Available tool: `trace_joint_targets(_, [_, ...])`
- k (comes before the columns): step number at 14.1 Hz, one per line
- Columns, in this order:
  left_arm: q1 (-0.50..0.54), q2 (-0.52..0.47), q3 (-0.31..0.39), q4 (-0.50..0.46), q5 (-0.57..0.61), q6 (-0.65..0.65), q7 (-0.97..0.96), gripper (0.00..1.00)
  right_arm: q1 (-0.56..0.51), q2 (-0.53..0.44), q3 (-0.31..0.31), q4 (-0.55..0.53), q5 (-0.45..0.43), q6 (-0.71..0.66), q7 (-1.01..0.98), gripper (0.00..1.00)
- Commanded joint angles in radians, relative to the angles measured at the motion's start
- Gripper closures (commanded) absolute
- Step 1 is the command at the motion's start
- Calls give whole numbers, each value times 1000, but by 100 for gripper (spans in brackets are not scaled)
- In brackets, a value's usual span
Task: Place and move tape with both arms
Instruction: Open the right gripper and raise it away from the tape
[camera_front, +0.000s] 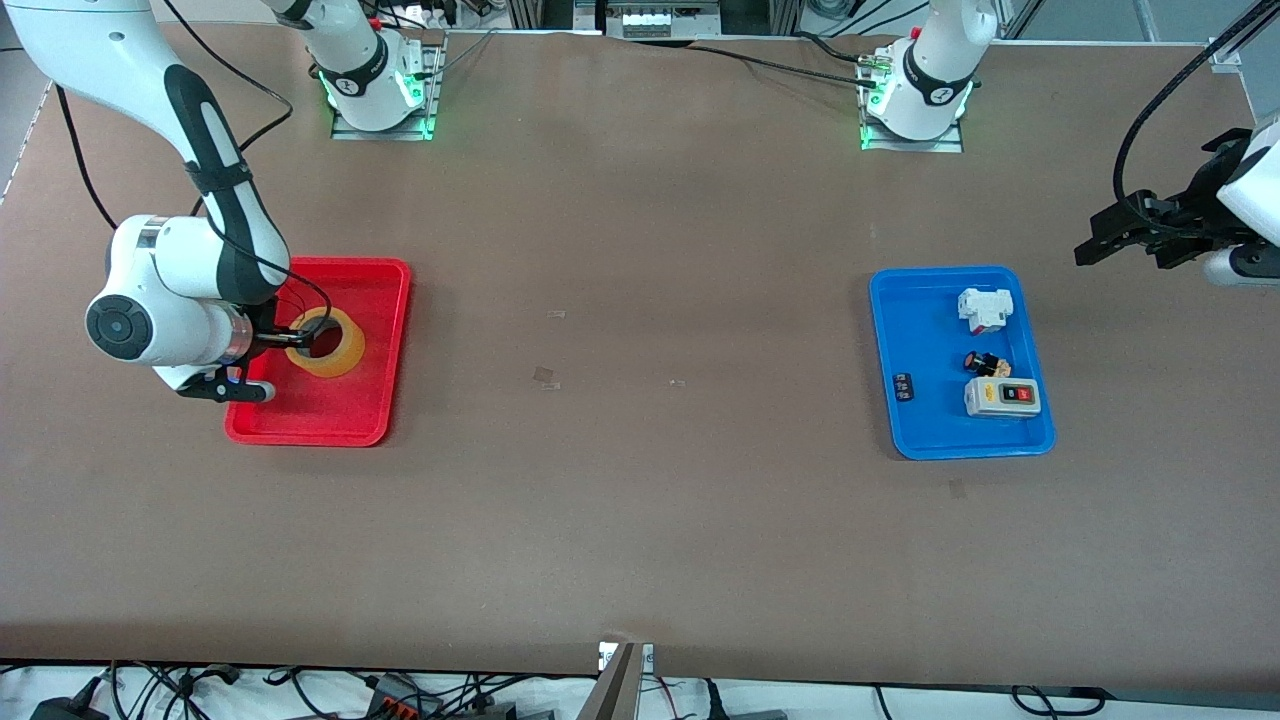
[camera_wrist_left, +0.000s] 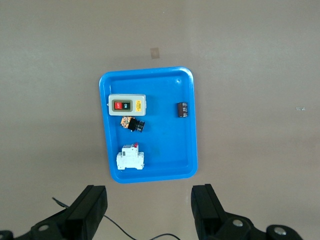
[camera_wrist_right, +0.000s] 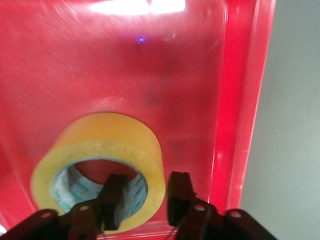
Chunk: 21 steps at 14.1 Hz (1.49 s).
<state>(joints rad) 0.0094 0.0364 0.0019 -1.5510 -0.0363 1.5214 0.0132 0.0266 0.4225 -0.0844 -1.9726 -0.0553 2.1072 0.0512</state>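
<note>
Right gripper (camera_front: 290, 340): left side of the front view, low over the red tray; one finger (camera_wrist_right: 114, 200) stands inside the roll's hole, the other outside its wall, the wall between them; whether they press it or stand just off it cannot be told.
Tape (camera_front: 327, 343): yellowish roll lying flat in the red tray, hole up, at the middle left of the front view.
Red tray (camera_front: 375, 350): on the brown table (camera_front: 640, 480) at the right arm's end; only the tape shows in it.
Blue tray (camera_front: 925, 330): right of centre, at the left arm's end.
Contents: white-and-red block (camera_front: 985, 309), small black-and-red part (camera_front: 987, 364), grey switch box (camera_front: 1002, 397), small dark piece (camera_front: 903, 387); only the black-and-red part and the switch box touching.
Left gripper (camera_front: 1110, 240): upper right edge, raised over bare table beside the blue tray, fingers spread wide, nothing between them; arm waits.
</note>
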Motion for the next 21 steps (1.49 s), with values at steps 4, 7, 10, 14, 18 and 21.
trace_joint_targets(4, [3, -13, -3, 32, -11, -4, -38, 0, 4, -47, 34, 451, 22, -445, -33, 0])
trace_joint_targets(7, [1, 0, -3, 29, -8, -4, -38, 0, 3, -45, 46, 687, 22, -602, -39, 0])
trace_joint_targets(10, [3, 19, 0, 20, 2, -1, -36, 0, 0, -47, 45, 722, 37, -602, -34, 0])
trace_joint_targets(14, [7, 19, 1, 25, 3, -3, -36, 0, -5, -47, 43, 764, 49, -587, -33, 0])
trace_joint_targets(18, [7, 16, 1, 26, 3, -4, -36, 0, 0, -111, 35, 678, 67, -464, -74, 0])
trace_joint_targets(21, [6, 13, -2, 26, 3, -16, -36, 0, -2, -200, 38, 536, 71, -429, -79, 0])
